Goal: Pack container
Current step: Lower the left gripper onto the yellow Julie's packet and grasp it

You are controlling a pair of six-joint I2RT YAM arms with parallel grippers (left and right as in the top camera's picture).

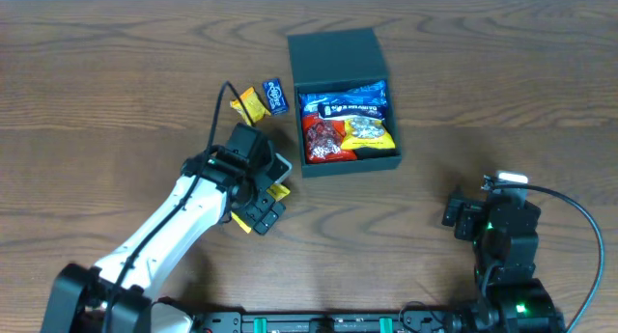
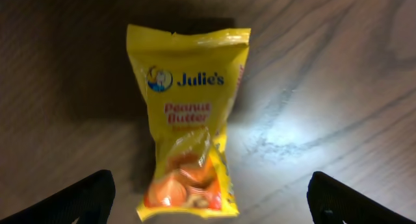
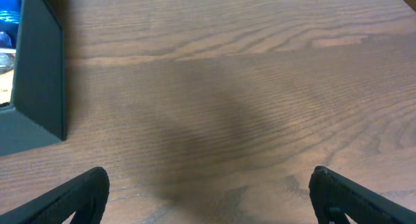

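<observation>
**Ana:** Why does the left gripper (image 1: pixel 259 206) hang right over that yellow snack packet (image 2: pixel 188 120)?

**Ben:** I think it wants to pick it up. Its fingers (image 2: pixel 84 198) are spread wide, one on each side of the packet, and they hold nothing. The packet lies flat on the table (image 1: pixel 116 63), so coming from above looks like the easy way.

**Ana:** Where is the container (image 1: pixel 352 163)?

**Ben:** Seen from above, it sits at about one o'clock from that gripper. It is near but not touching. Its lid (image 1: pixel 336 53) is flipped back at twelve o'clock, so the top is open for dropping things in.

**Ana:** Is anything inside?

**Ben:** Yes, a blue bag (image 1: pixel 343 103), with red and yellow ones below it. It looks quite full.

**Ana:** And the right gripper (image 1: pixel 462 215)?

**Ben:** It is wide open too, with nothing in it, over bare wood. The container is at about ten o'clock from it, a bit apart.

**Ana:** Any more snacks out?

**Ben:** Two little ones, a small yellow pack (image 1: pixel 249 103) and a small blue pack (image 1: pixel 277 95). They lie just beside the container at nine o'clock. I guess they go in too.
</observation>
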